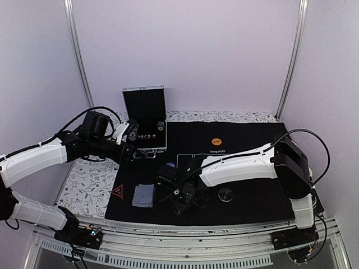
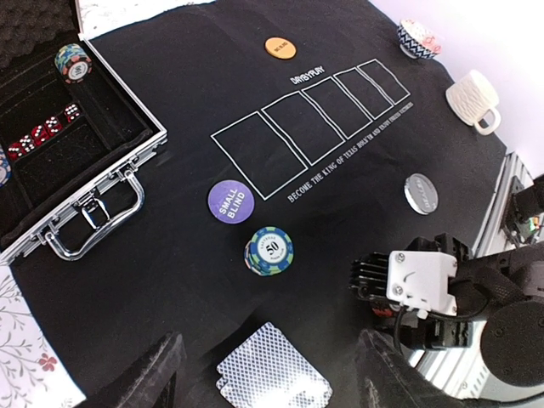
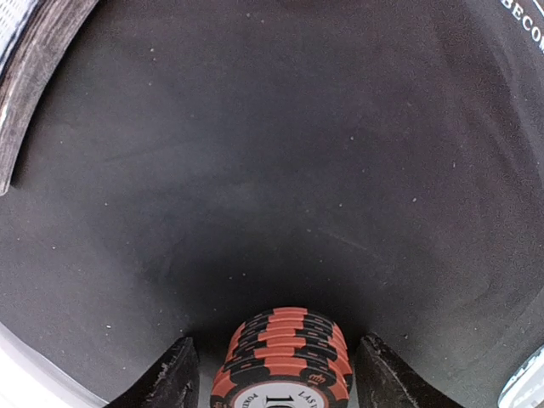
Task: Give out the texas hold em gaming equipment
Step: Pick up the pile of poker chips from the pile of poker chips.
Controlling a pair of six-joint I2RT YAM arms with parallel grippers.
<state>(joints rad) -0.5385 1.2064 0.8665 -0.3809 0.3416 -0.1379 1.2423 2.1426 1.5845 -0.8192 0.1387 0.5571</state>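
A stack of red-black poker chips [image 3: 289,357] stands on the black mat [image 1: 252,145]. My right gripper [image 3: 276,374] is open around it, with a gap on each side; in the top view this gripper [image 1: 180,200] is low at the mat's front. My left gripper [image 2: 272,361] hangs open and empty above the pile of playing cards [image 2: 272,378], near the case in the top view [image 1: 130,147]. A green-blue chip stack [image 2: 269,251], a purple small-blind disc [image 2: 230,201], an orange disc [image 2: 280,48] and a clear disc [image 2: 421,193] lie on the mat. The red triangle marker [image 1: 117,191] lies left of the cards [image 1: 143,195].
An open metal case [image 1: 145,117] stands at the mat's back left, holding a chip stack [image 2: 72,61] and red dice [image 2: 42,134]. A white cup [image 2: 472,98] and a patterned bowl [image 2: 418,38] sit at the mat's right edge. The right arm's wrist [image 2: 416,280] is beside the cards.
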